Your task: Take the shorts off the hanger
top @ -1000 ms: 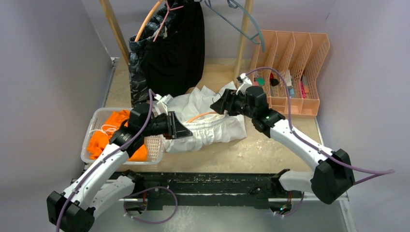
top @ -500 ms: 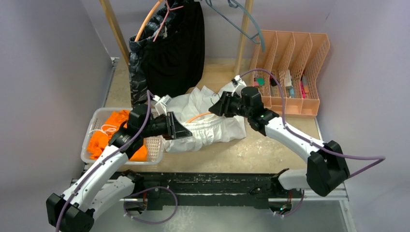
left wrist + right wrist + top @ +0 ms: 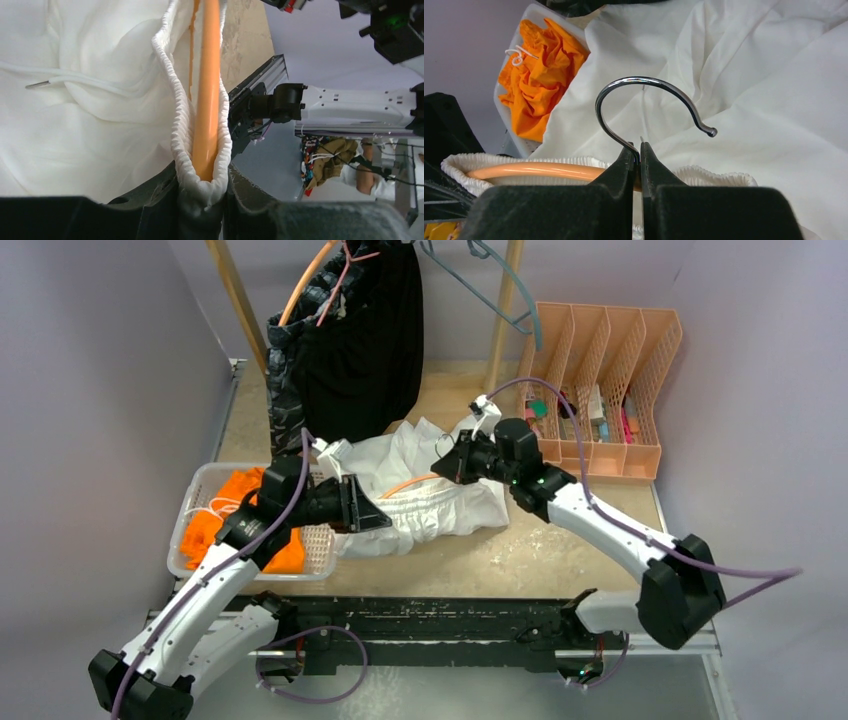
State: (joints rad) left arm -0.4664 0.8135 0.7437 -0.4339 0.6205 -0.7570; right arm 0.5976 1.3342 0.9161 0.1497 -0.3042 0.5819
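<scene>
Both arms reach in to the white shorts [image 3: 440,510], only the right gripper clamped shut

The left arm [image 3: 215,580] stretches up from its base to the shorts' left end, where the left gripper [image 3: 200,200] pinches the elastic waistband [image 3: 180,125]; the right arm [image 3: 610,530] bends at the elbow and comes in from the shorts' right, the right gripper [image 3: 640,150] over their middle, jaws closed tight on the stem of the hanger hook [image 3: 644,82]

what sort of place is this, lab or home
Most likely a robot lab test cell: two arms bolted to a walled-in table, a wooden rack of hanging shorts, a plastic basket.
</scene>
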